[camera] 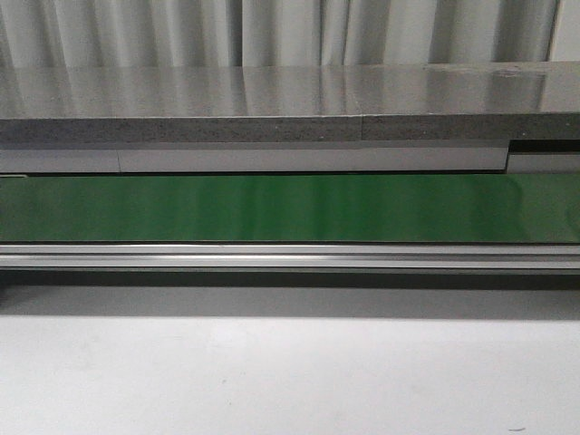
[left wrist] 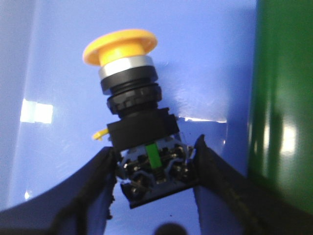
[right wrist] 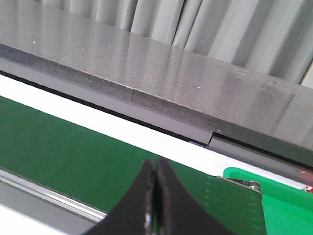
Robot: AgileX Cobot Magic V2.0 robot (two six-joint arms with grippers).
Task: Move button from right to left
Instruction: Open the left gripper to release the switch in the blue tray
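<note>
The button [left wrist: 134, 117] shows only in the left wrist view: a round orange-yellow cap [left wrist: 120, 46] on a silver ring, a black body, and a contact block with a green strip. My left gripper [left wrist: 155, 149] is shut on that contact block, one black finger pressed against each side, and holds the button over a blue surface [left wrist: 205, 63]. In the right wrist view, my right gripper [right wrist: 155, 164] is shut with nothing between its fingers and hangs over the green belt [right wrist: 58, 147]. Neither gripper nor the button appears in the front view.
A green conveyor belt [camera: 290, 208] crosses the front view, with a metal rail [camera: 290, 258] in front of it and a grey stone ledge [camera: 272, 109] behind. White table [camera: 290, 372] lies nearest. A green bin [right wrist: 288, 205] sits beyond the belt's end. The belt's edge [left wrist: 283, 98] borders the blue surface.
</note>
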